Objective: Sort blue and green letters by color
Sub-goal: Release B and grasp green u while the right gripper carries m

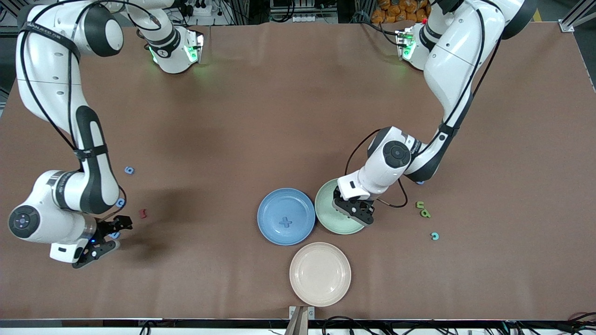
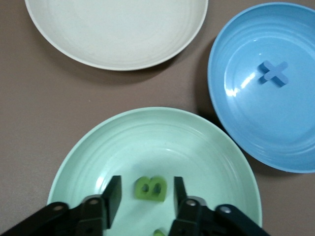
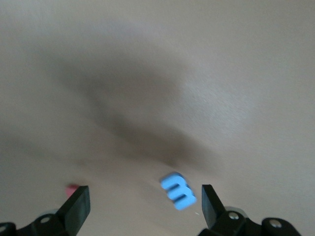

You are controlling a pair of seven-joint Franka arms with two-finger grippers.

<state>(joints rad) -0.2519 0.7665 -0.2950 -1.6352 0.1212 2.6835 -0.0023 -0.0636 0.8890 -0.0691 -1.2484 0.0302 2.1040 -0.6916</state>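
Hovering low over the green plate (image 2: 88, 152), the left gripper (image 2: 144, 194) has its jaws parted with a green B (image 2: 150, 188) lying flat on the plate between them — clear gaps show on both sides, so the letter looks released, dropped where its colour belongs. A scrap of another green piece (image 2: 158, 232) peeks out at the edge of the left wrist view, also on that plate.

Beside the green plate sits the blue plate (image 1: 270, 223) with a blue X (image 1: 285, 222) in its middle; a cream plate (image 1: 305, 284) lies nearer the front camera, holding nothing.

The right gripper (image 1: 106, 238) is spread wide near the table at the right arm's end, straddling a blue E (image 3: 178, 191) without touching it — likely lining up a pick. Close by are a blue C (image 1: 120, 203), a blue g (image 1: 129, 170) and a dark red piece (image 1: 143, 213).

Toward the left arm's end, two green letters (image 1: 422, 209) and a teal letter (image 1: 434, 236) wait unsorted on the table.
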